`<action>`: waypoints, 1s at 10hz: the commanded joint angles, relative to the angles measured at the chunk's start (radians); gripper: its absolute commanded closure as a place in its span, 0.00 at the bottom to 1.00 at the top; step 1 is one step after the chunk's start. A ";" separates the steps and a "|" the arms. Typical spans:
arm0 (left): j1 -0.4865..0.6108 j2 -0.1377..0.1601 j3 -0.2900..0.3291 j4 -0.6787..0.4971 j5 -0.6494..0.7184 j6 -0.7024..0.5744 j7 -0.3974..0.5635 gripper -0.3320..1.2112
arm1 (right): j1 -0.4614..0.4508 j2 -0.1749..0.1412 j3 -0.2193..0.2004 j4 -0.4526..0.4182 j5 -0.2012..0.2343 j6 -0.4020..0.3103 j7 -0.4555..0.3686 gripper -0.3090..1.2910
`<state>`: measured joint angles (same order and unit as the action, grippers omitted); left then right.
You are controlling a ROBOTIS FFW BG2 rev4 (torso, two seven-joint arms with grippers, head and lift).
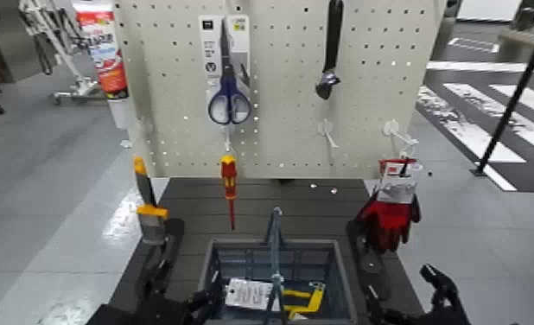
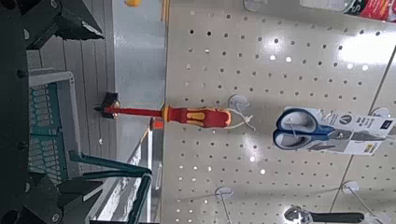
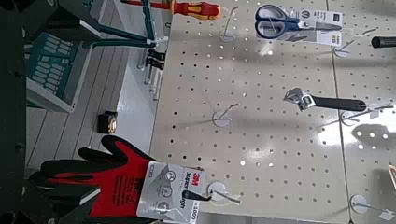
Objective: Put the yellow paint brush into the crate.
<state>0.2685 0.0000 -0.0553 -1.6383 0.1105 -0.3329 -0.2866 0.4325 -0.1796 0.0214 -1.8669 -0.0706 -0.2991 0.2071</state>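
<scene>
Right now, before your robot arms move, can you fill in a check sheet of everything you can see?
Surface: dark slatted table, in front of a white pegboard.
Job's things: yellow paint brush hanging at the pegboard's lower left corner, outside the crate. The crate already holds a white card and something yellow.
Clutter: scissors, wrench, screwdriver and red gloves hang on the pegboard.
Grippers: left gripper open, just below the brush; contact unclear. Right gripper open, under the gloves.
Cables: nothing seen.
Surroundings: grey floor, white stripes on the right.
</scene>
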 commanded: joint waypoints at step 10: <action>-0.118 0.011 0.288 -0.032 0.069 0.252 -0.258 0.34 | -0.001 0.006 0.000 0.000 0.002 0.006 0.002 0.28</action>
<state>0.1605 0.0066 0.2189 -1.6733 0.1786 -0.0908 -0.5419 0.4321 -0.1733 0.0215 -1.8669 -0.0693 -0.2942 0.2080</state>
